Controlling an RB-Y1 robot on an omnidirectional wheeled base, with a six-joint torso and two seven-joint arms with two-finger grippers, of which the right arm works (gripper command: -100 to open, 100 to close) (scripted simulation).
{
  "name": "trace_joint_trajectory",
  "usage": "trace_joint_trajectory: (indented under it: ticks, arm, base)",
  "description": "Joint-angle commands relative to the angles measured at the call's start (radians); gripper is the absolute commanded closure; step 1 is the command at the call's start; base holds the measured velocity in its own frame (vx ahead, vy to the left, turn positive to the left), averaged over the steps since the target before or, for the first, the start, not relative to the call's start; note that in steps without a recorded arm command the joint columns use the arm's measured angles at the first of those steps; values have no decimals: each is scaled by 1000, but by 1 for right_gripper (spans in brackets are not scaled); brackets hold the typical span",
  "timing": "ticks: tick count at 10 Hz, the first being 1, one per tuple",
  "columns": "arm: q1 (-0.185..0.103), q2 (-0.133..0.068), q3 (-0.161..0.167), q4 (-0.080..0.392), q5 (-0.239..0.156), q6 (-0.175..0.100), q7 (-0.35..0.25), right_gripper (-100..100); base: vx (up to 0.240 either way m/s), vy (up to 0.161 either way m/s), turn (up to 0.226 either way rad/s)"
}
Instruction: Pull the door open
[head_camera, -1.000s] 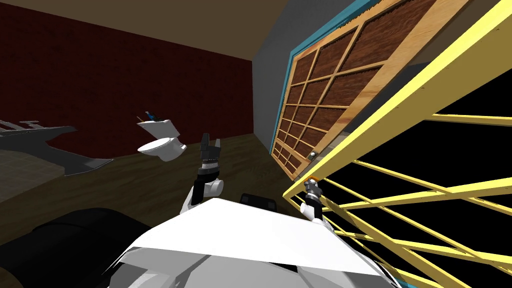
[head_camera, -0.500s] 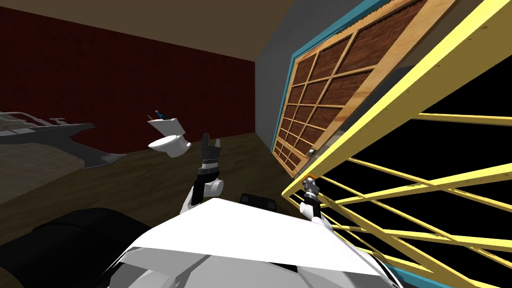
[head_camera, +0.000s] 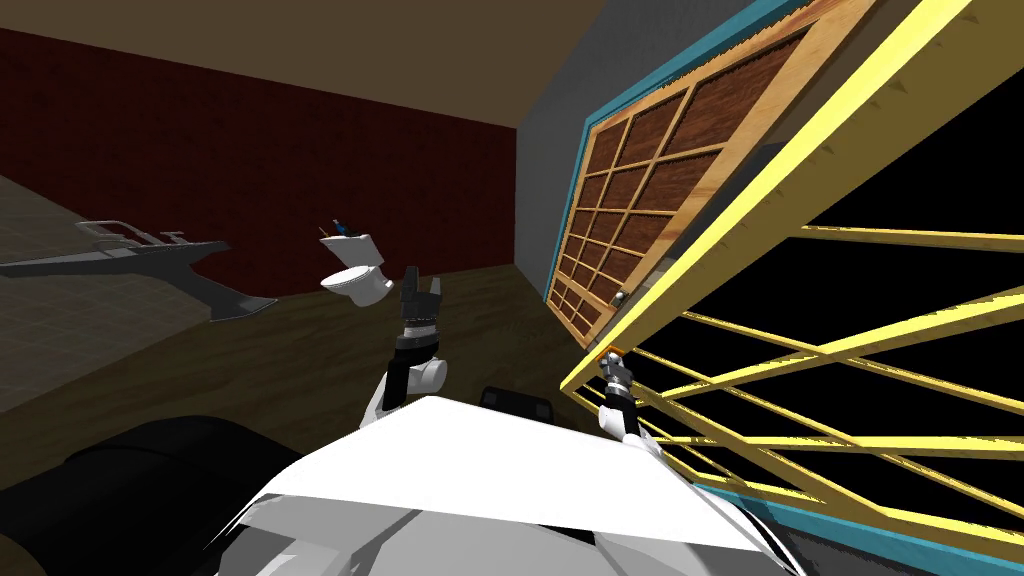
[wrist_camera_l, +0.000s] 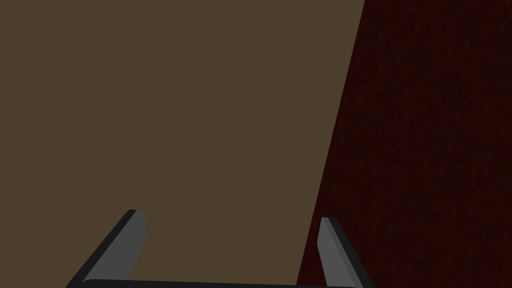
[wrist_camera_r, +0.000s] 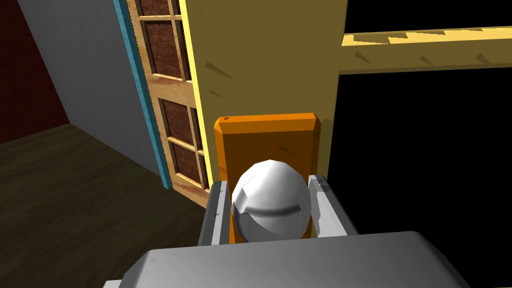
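Right gripper (wrist_camera_r: 269, 183) clamped on knob (wrist_camera_r: 270, 200) of yellow door (head_camera: 790, 190), near right. Over the last 1 s my base turned, and teal frame (head_camera: 860, 528) now shows below the door: it's swinging open, so the pull looks to be working. Left gripper (wrist_camera_l: 231, 216) open, idle.

— What lies past the left gripper (head_camera: 421, 280)?
— A white toilet (head_camera: 357, 272) on the dark wood floor (head_camera: 300, 345), in front of a dark red wall (head_camera: 250, 150). There is a grey counter (head_camera: 150, 252) farther off.
— And beyond the right gripper (head_camera: 612, 362)?
— A brown panelled door (head_camera: 640, 200) in a teal frame (wrist_camera_r: 139, 80), set in a grey wall (head_camera: 550, 170).
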Motion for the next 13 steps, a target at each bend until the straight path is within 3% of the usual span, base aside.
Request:
trace_joint_trajectory:
  ticks: [1,5,13]
  arm:
    - [13,0,8,-28,7,8,-6,100]
    - [26,-1,37,-48,30,13,-29,100]
    - [43,-25,115,-65,93,-11,-105,100]
  base:
    - [-184,2,39]
    - [-159,-10,42]
    - [-194,-19,47]
